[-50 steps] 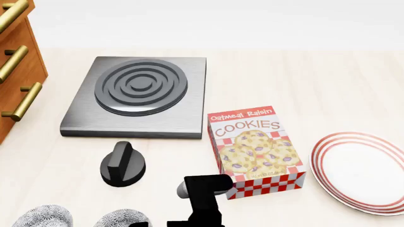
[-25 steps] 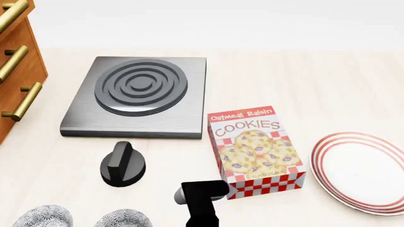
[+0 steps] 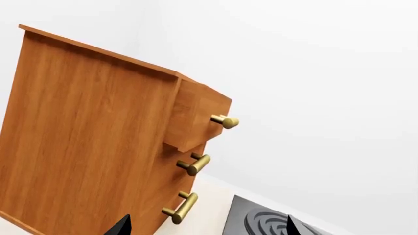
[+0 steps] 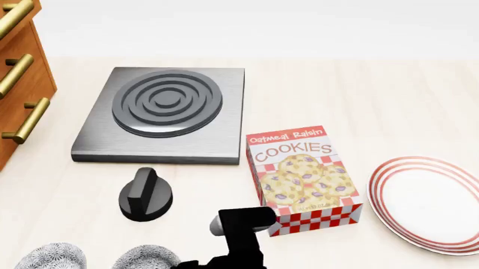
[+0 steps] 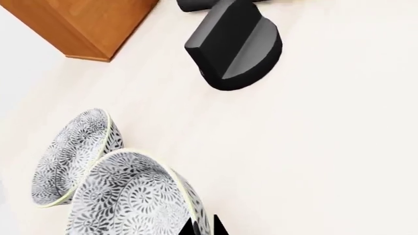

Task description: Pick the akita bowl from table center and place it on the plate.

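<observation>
Head view: two akita bowls at the near edge of the table [image 4: 419, 95], the nearer-to-centre akita bowl [image 4: 146, 258] just beside its twin bowl [image 4: 51, 256], both cut by the frame. Black right arm [image 4: 241, 235] rising just right of that bowl, in front of the cookie box [image 4: 303, 176]. Plate [image 4: 430, 199] with red rings flat at the far right, well apart from the bowls. Black knob [image 4: 146, 193] between bowls and stove plate [image 4: 161, 112]. Wooden drawer cabinet [image 4: 21, 73] at left.

Right wrist view: right gripper [image 5: 202, 228] only as two dark tips right against the side of the speckled bowl [image 5: 134, 196], tips close together; grasping or not, cannot tell.

Left wrist view: left gripper [image 3: 205, 227] with tips wide apart, holding nothing, facing the cabinet [image 3: 98, 132] and its brass handles.
</observation>
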